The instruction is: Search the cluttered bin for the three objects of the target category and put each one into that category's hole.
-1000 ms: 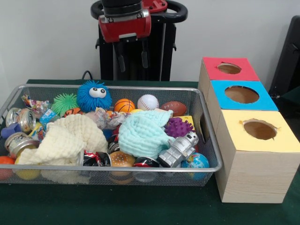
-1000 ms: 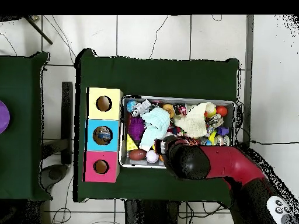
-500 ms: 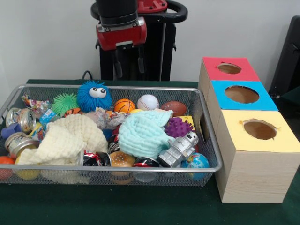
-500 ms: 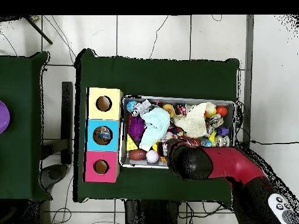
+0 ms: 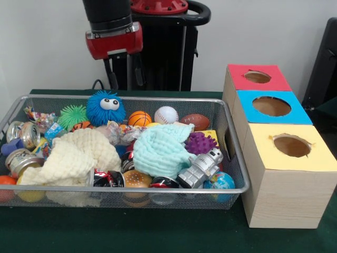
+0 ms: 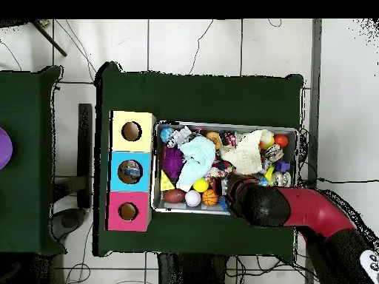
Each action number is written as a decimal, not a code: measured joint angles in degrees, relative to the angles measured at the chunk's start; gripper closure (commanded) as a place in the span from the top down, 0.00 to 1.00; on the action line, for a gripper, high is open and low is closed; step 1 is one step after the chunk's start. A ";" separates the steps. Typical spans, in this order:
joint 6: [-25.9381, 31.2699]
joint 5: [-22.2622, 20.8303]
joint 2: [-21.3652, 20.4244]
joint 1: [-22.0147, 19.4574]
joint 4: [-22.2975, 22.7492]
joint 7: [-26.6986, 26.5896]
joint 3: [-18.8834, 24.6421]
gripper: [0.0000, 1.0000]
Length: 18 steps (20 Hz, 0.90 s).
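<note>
The red and black arm comes down from above and holds its gripper (image 5: 123, 72) high over the back part of the bin, wrist vertical, its two dark fingers (image 5: 111, 80) pointing straight down, spread apart and holding nothing.

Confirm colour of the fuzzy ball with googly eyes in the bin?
Blue. The fuzzy ball shows best in the front view, at the bin's back.

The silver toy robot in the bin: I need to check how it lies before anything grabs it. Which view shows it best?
The front view. The silver toy robot lies tilted, head up, against the wire bin, beside the globe ball. In the overhead view it is only a small grey shape in the corner nearest the yellow box.
</note>
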 measured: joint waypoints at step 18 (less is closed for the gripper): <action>3.70 -1.08 0.49 -4.82 -3.02 -0.04 2.52 1.00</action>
